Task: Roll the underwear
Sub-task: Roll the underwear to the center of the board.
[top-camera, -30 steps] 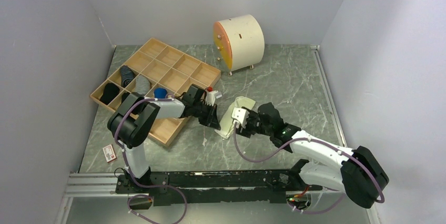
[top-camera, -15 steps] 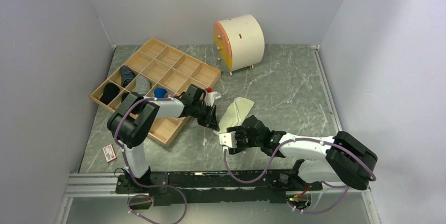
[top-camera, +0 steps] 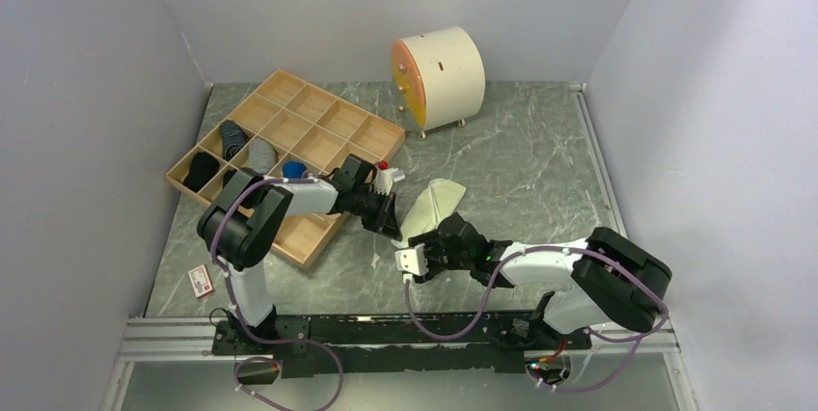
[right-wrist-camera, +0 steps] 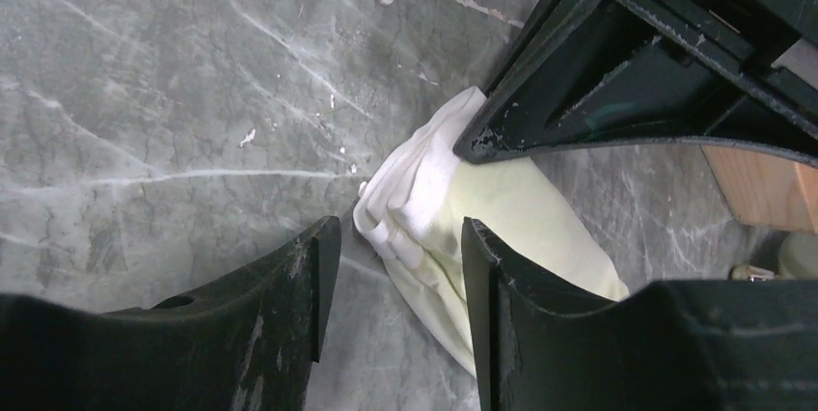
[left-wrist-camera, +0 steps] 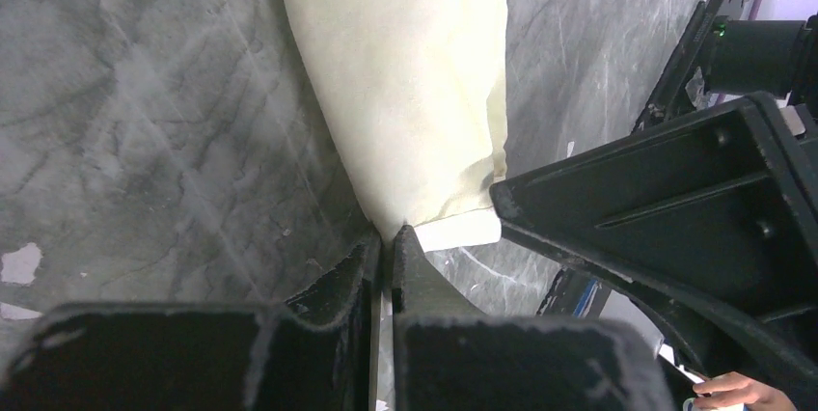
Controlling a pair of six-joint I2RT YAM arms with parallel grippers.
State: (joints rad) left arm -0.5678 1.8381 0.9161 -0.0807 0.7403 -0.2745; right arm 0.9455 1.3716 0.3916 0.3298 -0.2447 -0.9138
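Observation:
The underwear [top-camera: 434, 203] is a pale cream cloth folded into a long strip, lying on the marble table just right of the wooden tray. My left gripper [top-camera: 391, 223] is shut, pinching the strip's near corner [left-wrist-camera: 395, 228]. In the left wrist view the underwear [left-wrist-camera: 405, 73] stretches away from the closed tips. My right gripper [top-camera: 422, 257] is low at the strip's near end and open. In the right wrist view the bunched white end of the underwear [right-wrist-camera: 415, 208] lies between the spread jaws of my right gripper [right-wrist-camera: 400, 237]. The left fingers [right-wrist-camera: 598, 83] press on the cloth just beyond.
A wooden compartment tray [top-camera: 313, 102] at the left holds several rolled dark garments [top-camera: 231, 136]. A round cream cabinet with an orange face [top-camera: 439, 78] stands at the back. A small card [top-camera: 201, 281] lies near the left arm's base.
My right arm drew back toward the near edge and leftward, from on top of the underwear to its near end. The strip now lies flatter. The left gripper has stayed put.

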